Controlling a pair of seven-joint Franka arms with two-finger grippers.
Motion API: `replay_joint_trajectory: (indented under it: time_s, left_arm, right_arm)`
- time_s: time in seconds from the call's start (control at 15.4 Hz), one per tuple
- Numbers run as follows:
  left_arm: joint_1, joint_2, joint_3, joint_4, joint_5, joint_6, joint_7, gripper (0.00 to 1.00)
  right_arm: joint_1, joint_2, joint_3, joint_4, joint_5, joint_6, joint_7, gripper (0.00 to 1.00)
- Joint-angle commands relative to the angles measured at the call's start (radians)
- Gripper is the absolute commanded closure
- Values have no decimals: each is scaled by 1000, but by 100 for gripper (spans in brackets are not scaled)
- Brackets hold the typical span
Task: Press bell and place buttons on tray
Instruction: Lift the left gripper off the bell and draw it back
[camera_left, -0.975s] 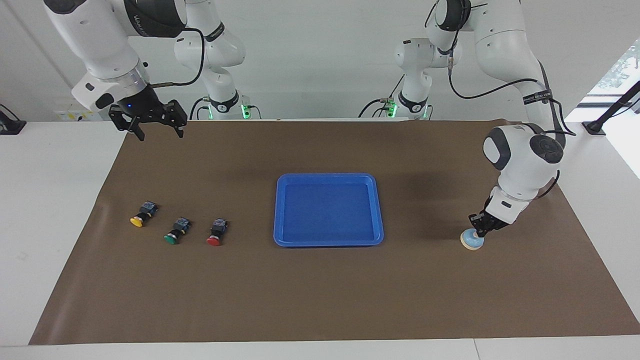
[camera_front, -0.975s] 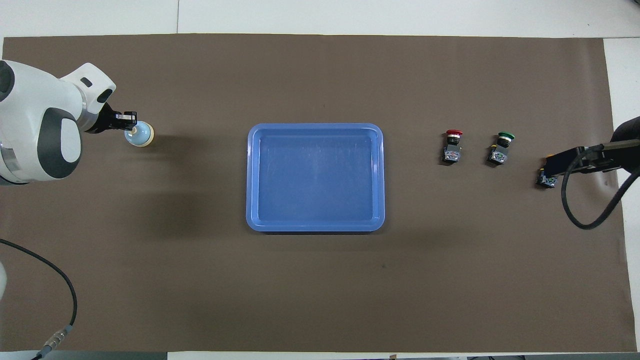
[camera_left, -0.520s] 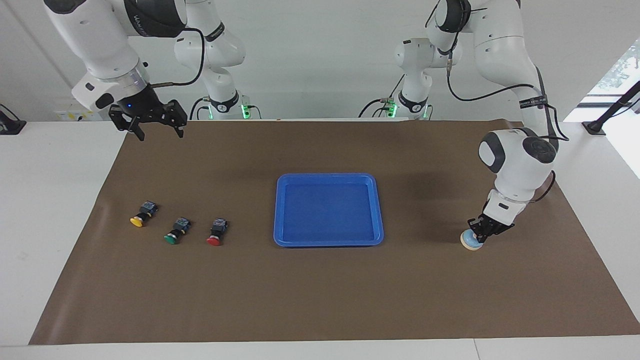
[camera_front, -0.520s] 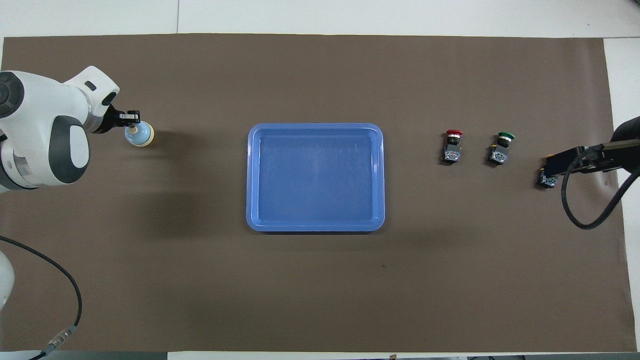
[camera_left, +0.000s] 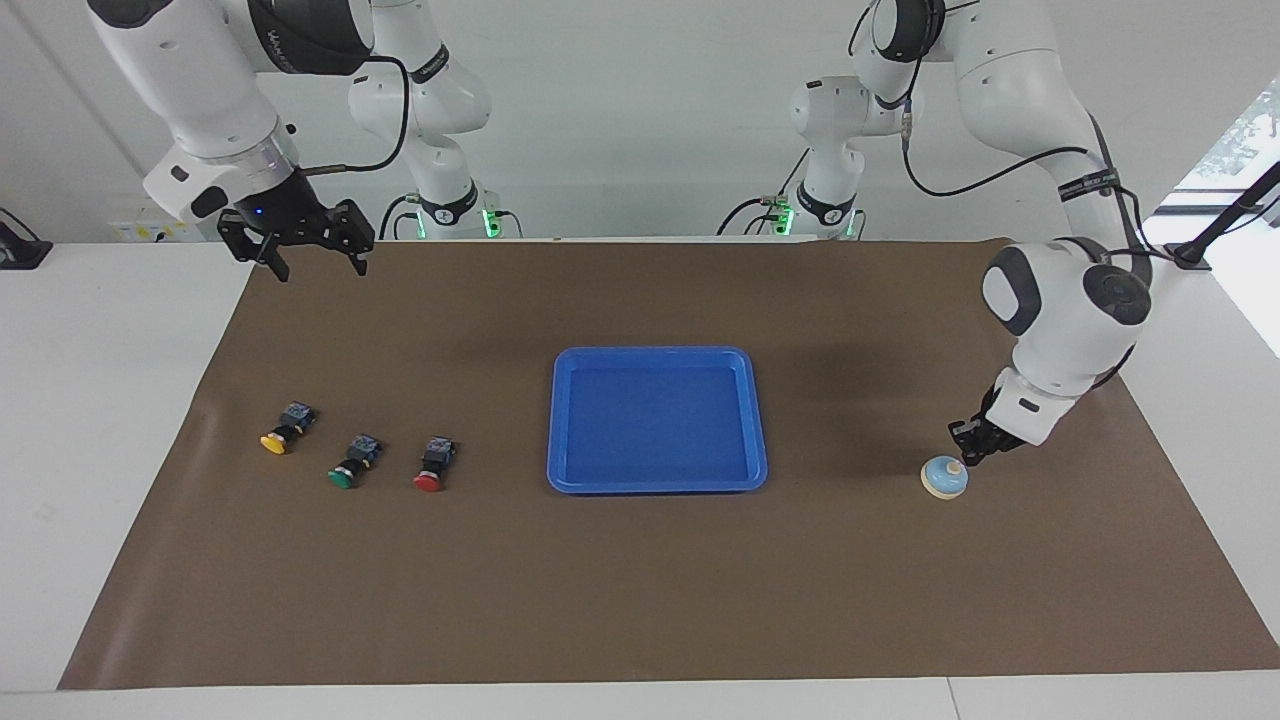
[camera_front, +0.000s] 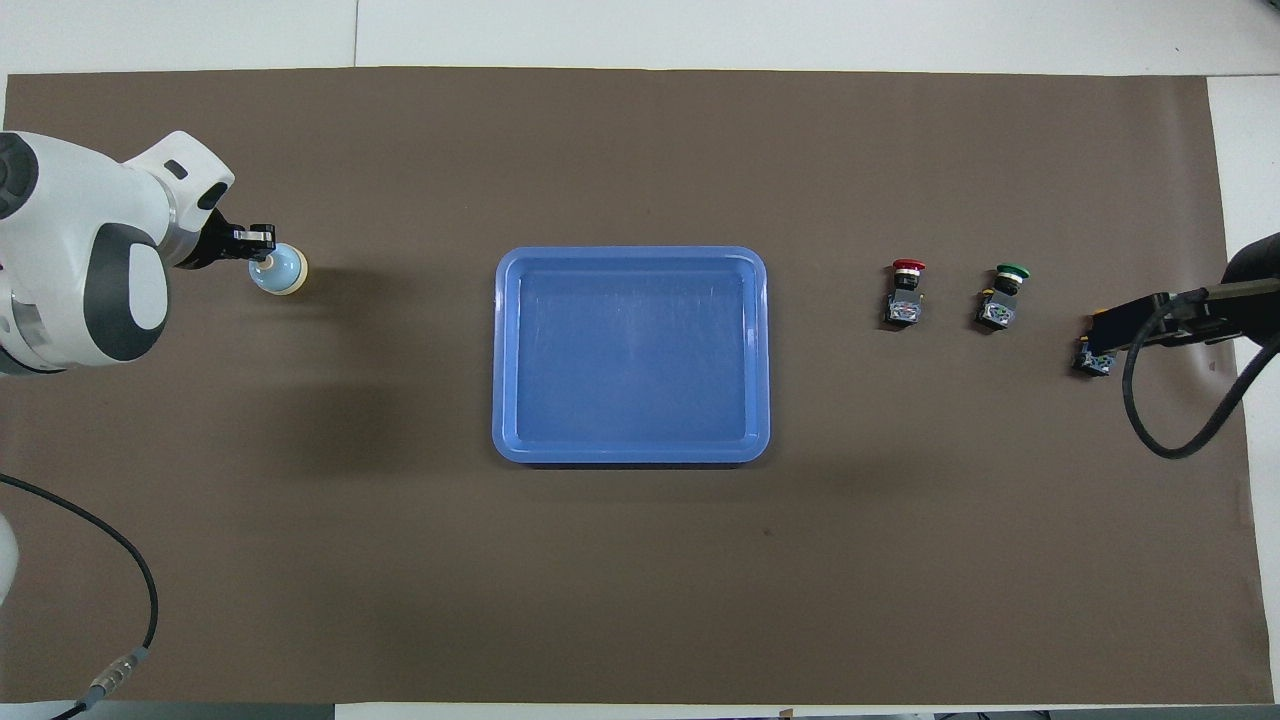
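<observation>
Left gripper (camera_left: 962, 453), jaws together, now lifted off pale-blue, cream-knobbed bell (camera_left: 944, 479).

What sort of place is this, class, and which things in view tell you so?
Probably a robotics lab or test bench: two white arms mounted at a table under a brown mat, with a blue tray, a bell and three buttons laid out neatly.

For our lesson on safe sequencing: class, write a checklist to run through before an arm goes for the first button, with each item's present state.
1. Left gripper shut, lifted off the bell: ok.
2. Bell upright on the mat: ok.
3. Tray holds nothing: ok.
4. Yellow button, green button and red button apart on the mat: ok.
5. Right gripper open, over the mat's edge: ok.
6. Bell rung: cannot tell.
</observation>
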Motion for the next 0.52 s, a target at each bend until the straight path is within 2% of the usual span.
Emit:
replay_joint_trajectory:
  time_s: [0.0,0.06,0.13,0.19,0.26,0.45]
  left_arm:
    - [1,-146,-3,-16,7,-144,-4,100]
    - [-2,-189,-5,-16,5,-196,-6,73]
    - [-6,-232,-5,-18,5,-242,-7,38]
    - [-8,-268,-5,-18,5,-282,-7,7]
    - [-9,-292,-5,-16,5,-311,-9,0]
    - [-11,-356,-5,-18,5,-400,-14,0]
  right_arm:
    - [3,-15,-4,-12,-11,6,-21,0]
    - [3,-15,-4,-12,-11,6,-21,0]
    - [3,-15,-4,-12,-11,6,-21,0]
    - [3,-15,-4,-12,-11,6,-21,0]
    - [3,-15,-4,-12,-11,6,-21,0]
    - [3,-15,-4,-12,-11,6,-21,0]
